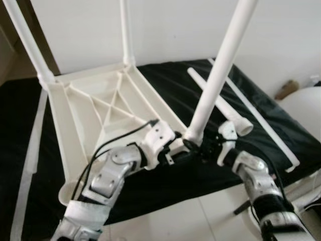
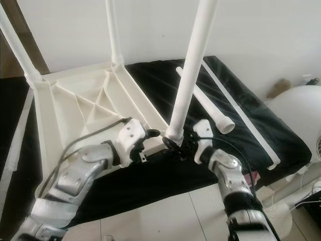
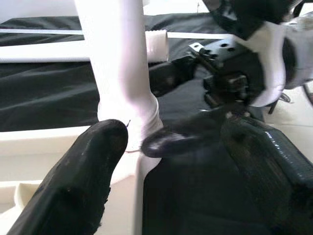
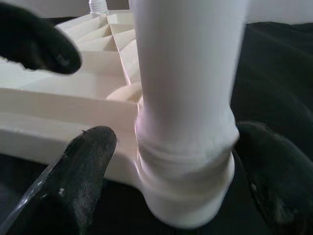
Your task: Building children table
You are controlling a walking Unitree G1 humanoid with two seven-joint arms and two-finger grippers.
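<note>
The white children's table (image 1: 67,125) lies upside down on a black cloth, with two legs (image 1: 27,40) (image 1: 126,30) standing up at its far corners. A third leg (image 1: 220,65) stands in the near right corner socket (image 1: 193,134). My left gripper (image 1: 179,148) is open just left of that socket, its fingers (image 3: 93,166) short of the leg's base (image 3: 128,112). From the right, my right gripper (image 1: 204,145) is open with its fingers (image 4: 83,166) on either side of the leg's collar (image 4: 186,181). A loose leg (image 1: 216,101) lies on the cloth behind.
A long thin white rail (image 1: 263,123) lies along the cloth's right side. A round white object (image 1: 306,108) stands at the right, with a brown item (image 1: 287,90) behind it. Pale floor tiles (image 1: 190,221) are below the cloth's front edge. A white wall is behind.
</note>
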